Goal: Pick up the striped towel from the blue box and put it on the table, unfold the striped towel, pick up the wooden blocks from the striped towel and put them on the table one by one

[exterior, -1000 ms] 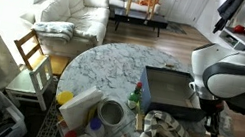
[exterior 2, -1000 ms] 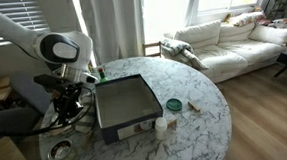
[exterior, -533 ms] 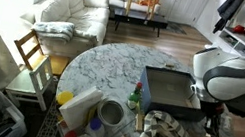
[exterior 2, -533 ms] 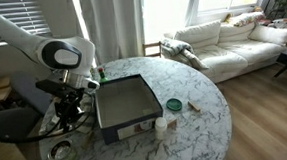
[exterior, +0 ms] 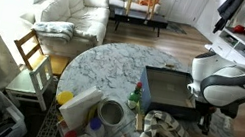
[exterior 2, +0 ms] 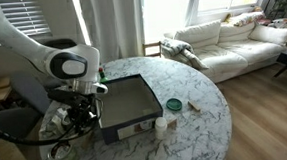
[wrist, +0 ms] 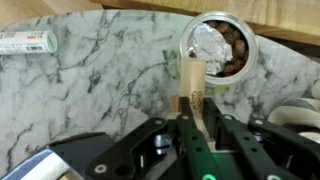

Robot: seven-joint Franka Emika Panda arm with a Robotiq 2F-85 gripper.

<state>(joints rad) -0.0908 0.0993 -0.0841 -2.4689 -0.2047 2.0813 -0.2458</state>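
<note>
We judge block-moving underway: blue box [exterior: 171, 90] empty, striped towel [exterior: 166, 135] beside it on the table [wrist: 100, 90], gripper [wrist: 190, 118] clamped on a wooden block [wrist: 191, 80].

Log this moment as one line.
phase: block in grip | gripper: shut on wooden block | block: upright, over table | nearby: open tin just past block

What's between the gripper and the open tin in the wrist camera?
A pale wooden block, clamped in the gripper, points toward the tin. Around it there are the tin, a white tube and the striped towel on the marble table. The wrist view shows this.
</note>
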